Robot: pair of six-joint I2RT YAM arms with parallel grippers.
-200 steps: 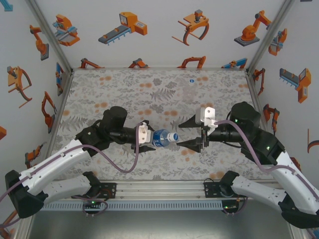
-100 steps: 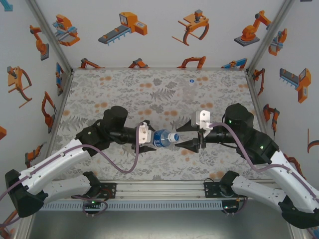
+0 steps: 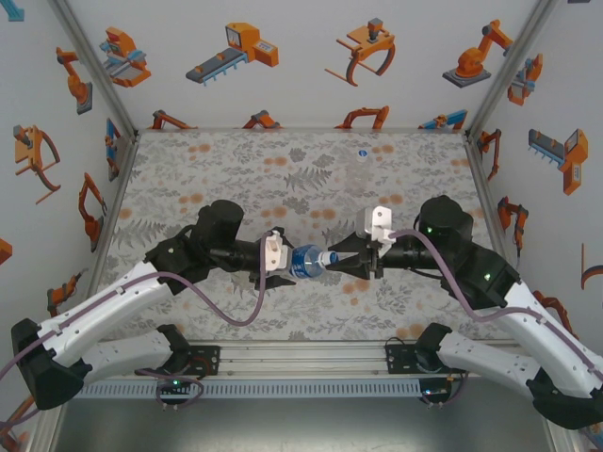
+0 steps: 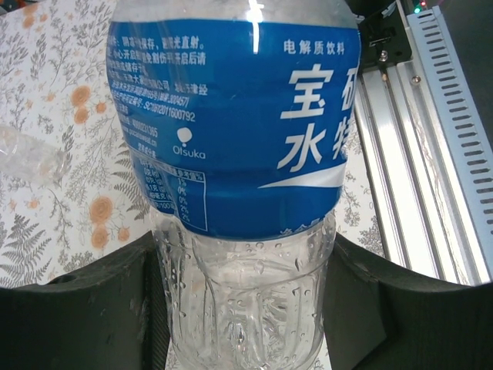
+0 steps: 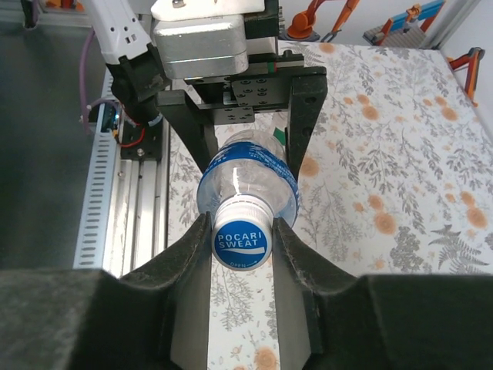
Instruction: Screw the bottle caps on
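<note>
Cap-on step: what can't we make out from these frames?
- cap thread engagement: right wrist view, the neck sits behind the cap and the right gripper; top view, too small.
- bottle mouth end: left wrist view, cut off by the top edge.
- clear object at the left edge, left wrist view: blurred and cut off.
- small round item far back, top view: too small to identify.

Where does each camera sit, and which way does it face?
Top external: above and behind the bases, looking down; both arms, left hand and right hand at the bottle.
Left wrist: looks along its fingers at the bottle's label.
Right wrist: looks along its fingers at the cap, left hand beyond.
All share the bottle.
</note>
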